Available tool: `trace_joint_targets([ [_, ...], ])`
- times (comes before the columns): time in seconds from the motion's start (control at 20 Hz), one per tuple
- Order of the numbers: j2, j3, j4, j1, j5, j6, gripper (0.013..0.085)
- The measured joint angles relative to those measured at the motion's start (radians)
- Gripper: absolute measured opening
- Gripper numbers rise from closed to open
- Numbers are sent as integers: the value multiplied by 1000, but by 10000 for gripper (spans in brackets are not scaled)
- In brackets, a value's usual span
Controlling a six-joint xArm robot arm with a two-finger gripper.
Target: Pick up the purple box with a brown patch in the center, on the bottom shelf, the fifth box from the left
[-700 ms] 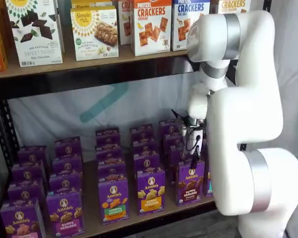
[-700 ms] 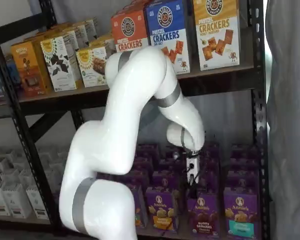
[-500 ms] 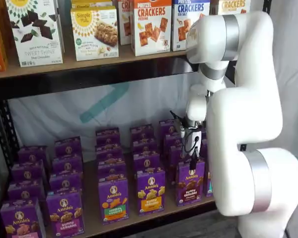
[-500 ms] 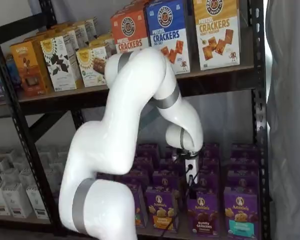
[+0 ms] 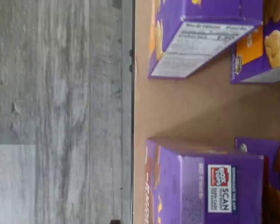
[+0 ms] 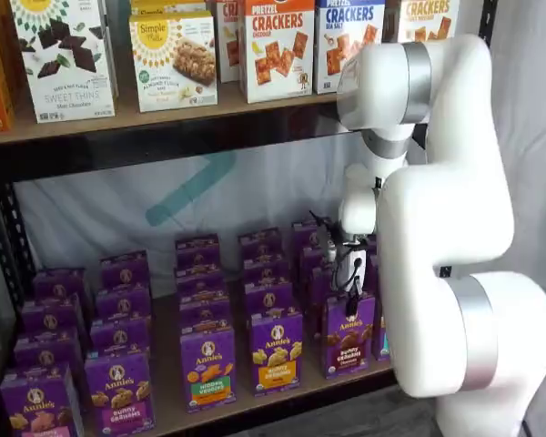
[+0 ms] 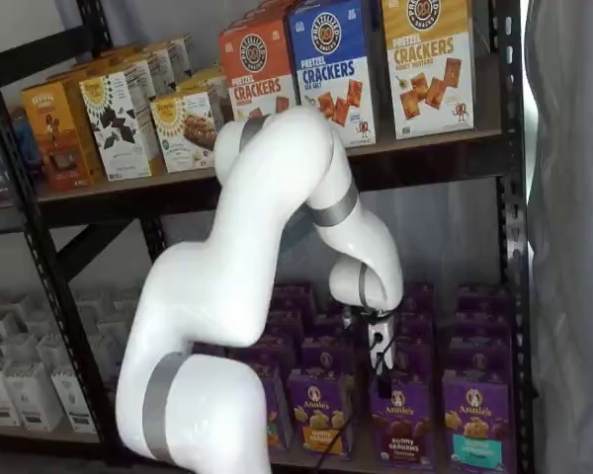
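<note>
Currently: end effector hangs down at purple box, below its top, fingers seen side-on; spread or pressed together, can't tell. Purple box upright at front edge of bottom shelf, yellow-panel carton beside it w/ bare board between. Wrist view: shelf edge, grey floor beyond.
</note>
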Motion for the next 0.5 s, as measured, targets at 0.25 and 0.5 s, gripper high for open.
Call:
trace_joint_targets([
  [0.25,54,-55,-135,-11,2,111,850],
  [0.5,98,-100,-229,-17,6,192,850],
])
